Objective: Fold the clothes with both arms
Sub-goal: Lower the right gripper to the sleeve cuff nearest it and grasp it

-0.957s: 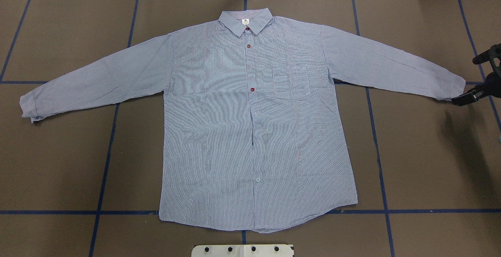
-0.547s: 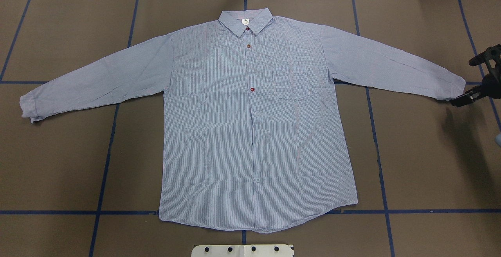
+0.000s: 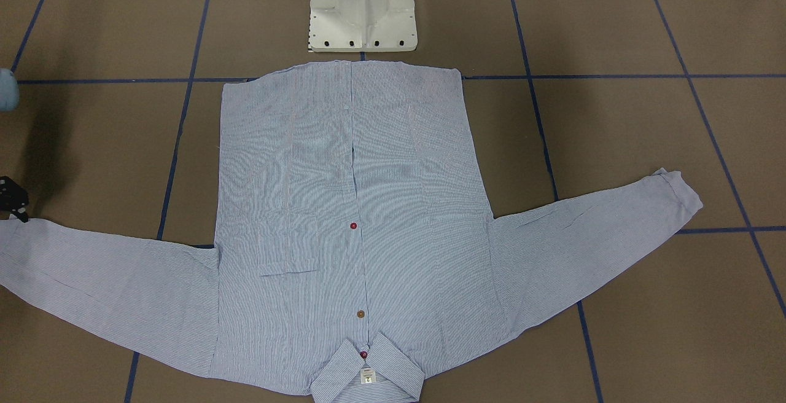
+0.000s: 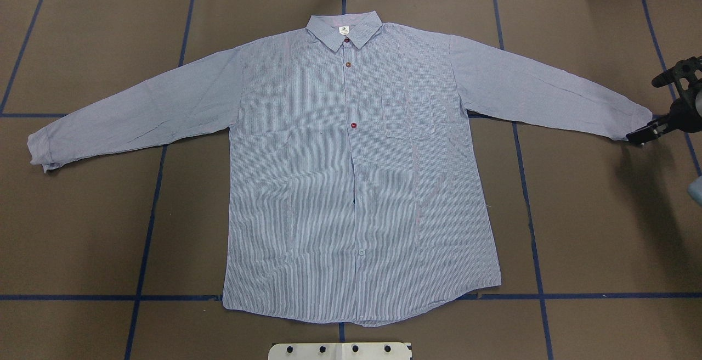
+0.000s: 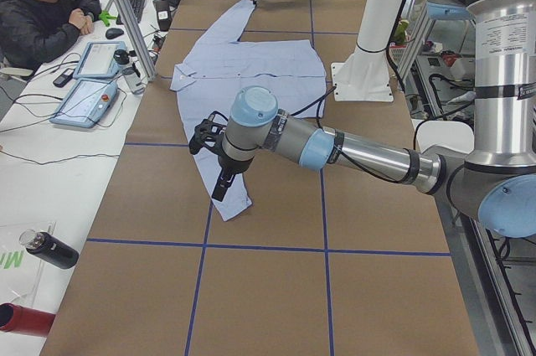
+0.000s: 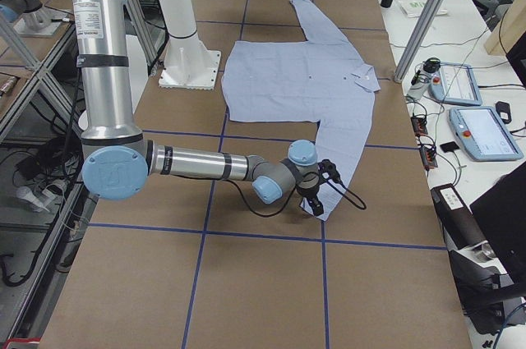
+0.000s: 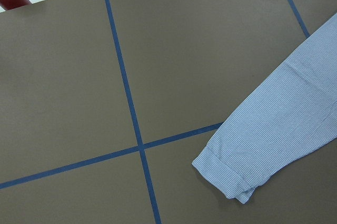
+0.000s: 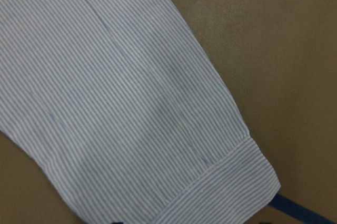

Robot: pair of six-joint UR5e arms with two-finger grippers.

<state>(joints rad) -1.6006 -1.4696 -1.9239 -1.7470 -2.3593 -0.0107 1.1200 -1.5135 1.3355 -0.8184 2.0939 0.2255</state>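
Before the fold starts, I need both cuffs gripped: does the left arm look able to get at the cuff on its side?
Probably yes. The left gripper hangs high and to one side of that cuff, which lies flat on the table with nothing on it or beside it.

Bright, even overhead light. Soft shadow on the table [image 4: 652, 201] far right. Wrist close-up of the shirt [image 8: 105, 87] looks slightly blurry.

Shirt [image 4: 296, 184]: light blue with fine white stripes. Collar label [image 4: 344, 31]: white. Red buttons [image 4: 354, 125], brown button [image 4: 348, 64], pale blue button [image 4: 361, 251]. Table cover [image 4: 71, 223]: plain brown, gridded by dark blue tape lines [image 4: 147, 228]. Pedestal base [image 3: 362, 10]: white.
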